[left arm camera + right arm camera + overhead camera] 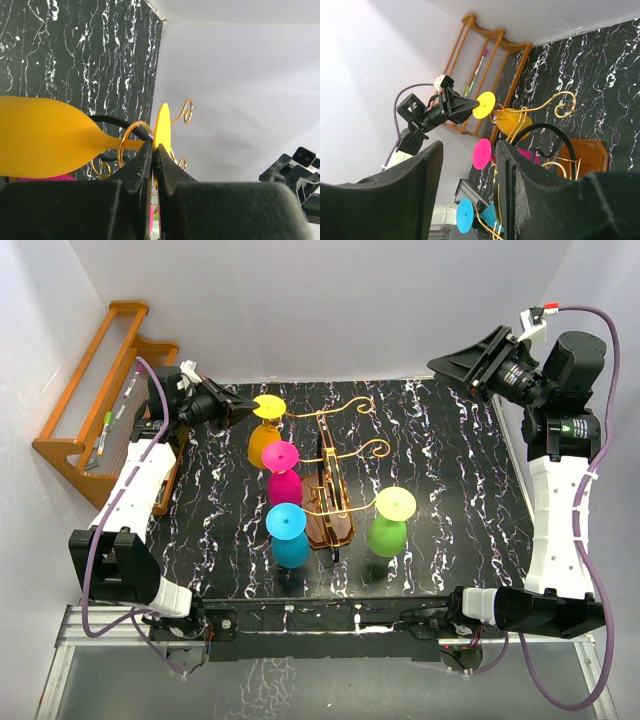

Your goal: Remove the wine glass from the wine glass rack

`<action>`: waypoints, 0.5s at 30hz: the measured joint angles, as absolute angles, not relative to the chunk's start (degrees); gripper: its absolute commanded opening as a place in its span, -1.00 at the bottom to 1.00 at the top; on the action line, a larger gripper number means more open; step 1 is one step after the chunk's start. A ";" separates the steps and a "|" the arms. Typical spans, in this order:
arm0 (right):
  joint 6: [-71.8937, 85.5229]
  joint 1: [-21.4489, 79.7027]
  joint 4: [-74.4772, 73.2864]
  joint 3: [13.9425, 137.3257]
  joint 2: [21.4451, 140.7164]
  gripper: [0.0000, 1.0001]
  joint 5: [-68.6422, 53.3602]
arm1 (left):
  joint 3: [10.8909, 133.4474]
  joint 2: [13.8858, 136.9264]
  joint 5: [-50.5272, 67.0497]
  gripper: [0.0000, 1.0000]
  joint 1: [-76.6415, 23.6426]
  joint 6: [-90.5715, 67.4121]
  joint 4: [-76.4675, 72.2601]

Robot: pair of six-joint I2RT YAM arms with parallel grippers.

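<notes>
The wine glass rack [329, 523] has a brown oval base, a centre post and gold wire arms, and stands mid-table. Several coloured glasses hang upside down from it: yellow [263, 443], pink [284, 483], blue [291, 545] and green [386, 533]. My left gripper [251, 408] is shut on the edge of the yellow wine glass's round foot [162, 125], at the rack's far left arm; the stem still lies in the gold wire loop [125, 142]. My right gripper [452, 366] is open and empty, held high at the back right, away from the rack [582, 157].
A stepped orange-brown wooden shelf [100, 410] with pens stands against the left wall behind the left arm. White walls close the table at the back and sides. The black marble table [450, 480] lies between the rack and the right arm.
</notes>
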State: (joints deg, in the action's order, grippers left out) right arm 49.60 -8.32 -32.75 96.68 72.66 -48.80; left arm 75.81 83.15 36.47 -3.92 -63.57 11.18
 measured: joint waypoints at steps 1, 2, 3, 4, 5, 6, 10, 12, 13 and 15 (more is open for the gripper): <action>49.60 -8.32 -32.69 96.68 72.55 -0.03 -48.80 | 76.29 83.50 36.47 -1.00 -4.10 -63.68 10.72; 49.63 -8.32 -32.58 96.68 72.47 -0.03 -48.82 | 76.66 83.79 36.47 -1.00 -4.27 -63.70 10.48; 49.63 -8.32 -32.53 96.68 72.44 -0.03 -48.82 | 77.17 84.16 36.47 -1.00 -4.47 -63.75 10.24; 49.63 -8.32 -32.42 96.68 72.44 -0.03 -48.82 | 77.62 84.62 36.47 -1.00 -4.75 -63.75 10.07; 49.63 -8.32 -32.40 96.68 72.44 -0.03 -48.80 | 78.11 85.06 36.49 -1.00 -5.17 -63.72 9.91; 49.65 -8.32 -32.40 96.68 72.44 -0.03 -48.80 | 78.50 85.52 36.49 -1.00 -5.61 -63.68 9.82; 49.63 -8.32 -32.38 96.68 72.44 -0.03 -48.80 | 79.61 87.00 36.67 -1.00 -8.10 -63.40 9.87; 49.63 -8.32 -32.38 96.68 72.44 -0.03 -48.80 | 79.66 87.20 36.88 -1.00 -9.23 -63.07 10.13; 49.63 -8.32 -32.38 96.68 72.44 -0.03 -48.80 | 79.75 87.20 37.04 -1.00 -9.69 -62.87 10.52; 49.65 -8.32 -32.38 96.68 72.44 -0.03 -48.80 | 79.77 87.15 37.47 -1.00 -10.46 -62.33 11.03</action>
State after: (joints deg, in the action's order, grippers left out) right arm 49.65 -8.32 -32.38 96.68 72.44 -48.80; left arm 79.77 87.15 37.47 -10.46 -62.33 11.03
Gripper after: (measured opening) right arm 0.488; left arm 0.017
